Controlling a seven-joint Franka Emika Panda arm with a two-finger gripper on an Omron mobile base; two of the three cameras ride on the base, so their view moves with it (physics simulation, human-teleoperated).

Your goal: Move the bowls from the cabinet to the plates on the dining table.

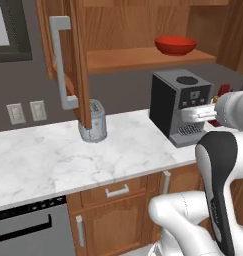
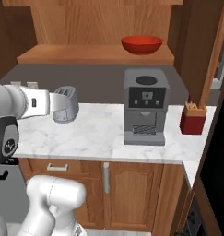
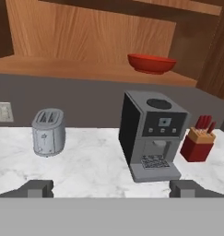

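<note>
One medium-brown wooden wall cabinet (image 1: 118, 30), doors swung open, up and ahead of the end effector (image 3: 111, 189). One white grey-veined marble surface (image 1: 53, 155) below and ahead, over brown lower cupboards. One grey and black coffee machine (image 3: 152, 133) straight ahead, slightly right. One silver two-slot toaster (image 3: 48, 131) ahead and left. One red knife block (image 3: 197, 143) with red-handled knives, ahead and far right. One glossy red shallow round bowl (image 3: 151, 63), sitting on the cabinet's lower shelf, above the coffee machine, well above and beyond the fingertips (image 3: 36, 188).

White arm folded at the elbow, forearm level, hand pointed forward at the back wall, held back from the surface edge. End effector spread wide apart, nothing between the two dark tips, seen low at both sides of the hand view.

From the left base view: open cabinet door (image 1: 68, 60) with its long grey bar handle, two wall sockets, dark appliance front at lower left. From the right base view: second door edge-on at right, knife block beside it. From the hand view: bowl, coffee machine, toaster and knife block all at once.
</note>
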